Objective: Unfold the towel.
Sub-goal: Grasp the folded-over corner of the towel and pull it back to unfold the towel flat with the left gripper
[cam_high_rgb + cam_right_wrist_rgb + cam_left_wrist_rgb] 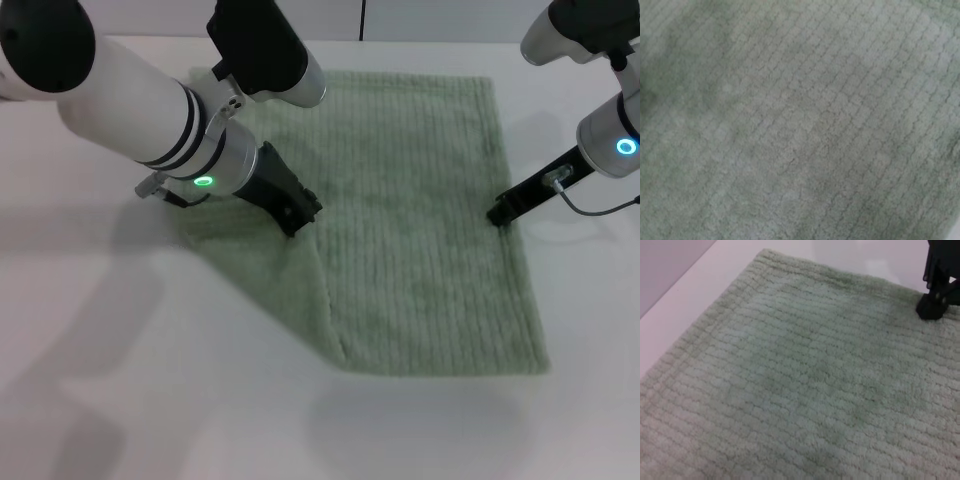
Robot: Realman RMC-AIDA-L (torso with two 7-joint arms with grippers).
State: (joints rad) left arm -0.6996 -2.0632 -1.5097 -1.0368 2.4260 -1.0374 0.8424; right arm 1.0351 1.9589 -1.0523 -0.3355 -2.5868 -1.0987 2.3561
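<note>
Towel (420,220): lies mostly spread on the white table (100,350); its left part is folded over in a slanting flap.
Left gripper (296,216): tip down on the folded flap; finger state cannot be told.
Right gripper (498,214): tip at the towel's right edge; fingers shut.

The left arm reaches in from the upper left of the head view as a thick white forearm with black bands and a green light at the wrist; its black left pincer (298,215) angles downward and toward the middle, its tip low. The right arm comes in from the upper right, silver-white with a blue ring light at the wrist and a cable trailing beside it. Its black right pincer (503,211) slants down and inward, tip low as well.
</note>
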